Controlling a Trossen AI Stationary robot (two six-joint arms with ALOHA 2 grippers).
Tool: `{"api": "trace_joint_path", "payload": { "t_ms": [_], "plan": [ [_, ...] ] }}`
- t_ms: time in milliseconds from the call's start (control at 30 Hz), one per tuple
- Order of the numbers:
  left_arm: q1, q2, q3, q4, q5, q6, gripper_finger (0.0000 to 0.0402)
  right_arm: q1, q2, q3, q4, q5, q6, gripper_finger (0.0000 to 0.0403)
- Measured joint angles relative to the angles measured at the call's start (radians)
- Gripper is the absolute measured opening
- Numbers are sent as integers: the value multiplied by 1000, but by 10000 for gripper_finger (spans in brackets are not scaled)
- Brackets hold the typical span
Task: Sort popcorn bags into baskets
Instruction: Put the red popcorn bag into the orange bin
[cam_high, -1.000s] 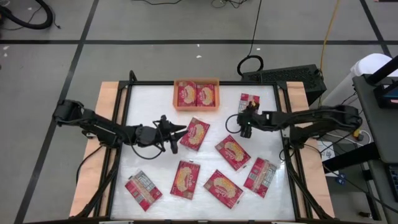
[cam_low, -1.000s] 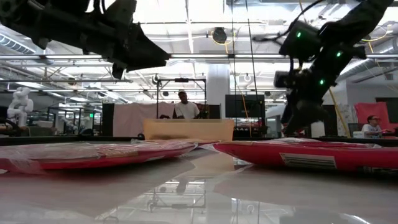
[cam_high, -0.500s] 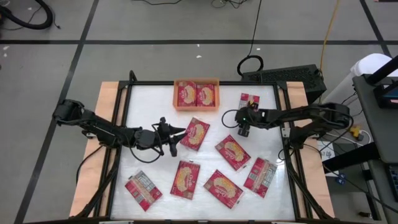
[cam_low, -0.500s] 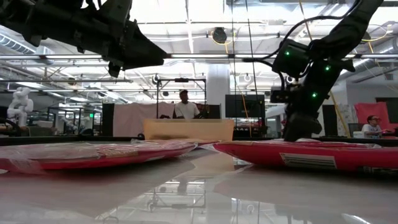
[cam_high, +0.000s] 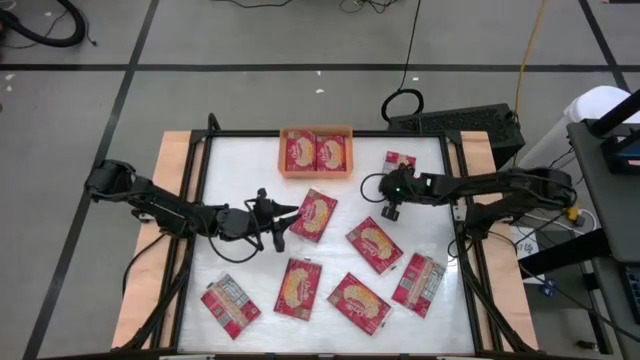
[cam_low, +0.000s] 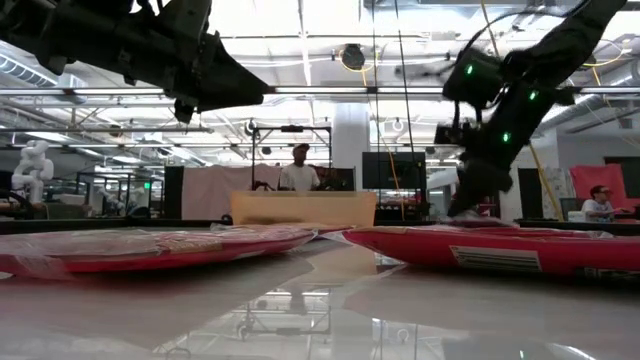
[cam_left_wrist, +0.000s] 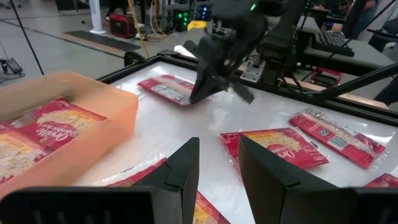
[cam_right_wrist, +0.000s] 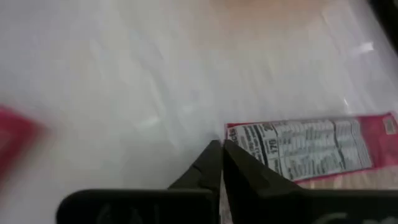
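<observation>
- Already two popcorn bags (cam_high: 316, 153) lie side by side in the orange basket (cam_high: 316, 132) at the tabletop's (cam_high: 240, 160) far edge; the others lie scattered flat, within reach of either arm.
- Nearest that basket, the right tool (cam_high: 391, 199) hangs beside the far-right bag (cam_high: 400, 160), fingers pinched fully together; the wrist view shows nothing between them.
- Mid-tabletop, the left tool (cam_high: 284, 221) hovers at the edge of another bag (cam_high: 314, 215), fingers narrowly parted and empty.

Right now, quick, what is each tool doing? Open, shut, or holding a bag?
Left tool: open, empty, over the table.
Right tool: shut, at the corner of a bag; whether it grips the bag cannot be told.
</observation>
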Motion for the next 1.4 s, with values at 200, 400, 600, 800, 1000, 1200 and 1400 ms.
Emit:
{"api": "trace_joint_path", "payload": {
  "t_ms": [200, 400, 600, 800, 1000, 1200, 1400],
  "plan": [
    [-12, 1, 13, 26, 1, 57, 113, 21, -164, 1, 4, -113, 41, 1],
    [-18, 96, 142, 23, 1, 182, 152, 28, -268, 2, 10, -285, 135, 0],
    [12, 294, 343, 19, 2, 292, 232, 80, -298, 3, 13, -337, 192, 0],
    [92, 477, 510, 14, 117, 315, 274, 149, -312, 13, 10, -361, 242, 0],
    [166, 591, 615, -50, 306, 332, 258, 217, -312, 55, 1, -363, 249, 0],
    [207, 665, 637, -52, 433, 328, 250, 242, -312, 76, 15, -361, 246, 0],
    [227, 703, 639, -4, 407, 367, 245, 247, -312, 76, 41, -360, 247, 0]
  ]
}}
